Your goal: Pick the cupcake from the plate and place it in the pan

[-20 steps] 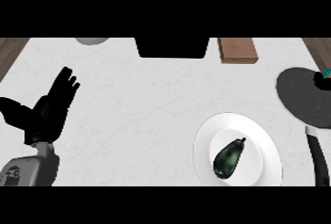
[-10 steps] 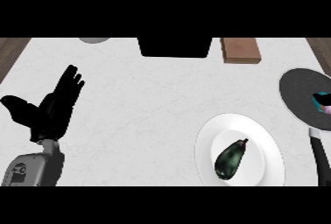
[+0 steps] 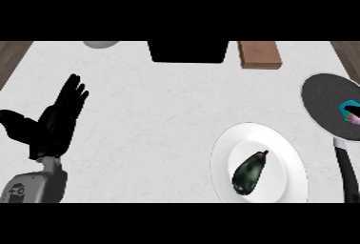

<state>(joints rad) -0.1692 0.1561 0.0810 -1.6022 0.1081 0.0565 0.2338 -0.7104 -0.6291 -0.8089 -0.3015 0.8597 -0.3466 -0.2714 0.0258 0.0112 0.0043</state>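
Nearest you, the white round plate [image 3: 224,157] carries only a dark green aubergine [image 3: 250,171], its long axis tilted up and to the right. Your left hand [image 3: 51,125] rests open at the view's left, fingers straight, well apart from it. Farther right, the dark round pan [image 3: 325,97] already holds a small teal and pink thing [image 3: 351,111] at the edge, probably the cupcake. Only the right hand's fingertips are in view, though that side lies nearer.
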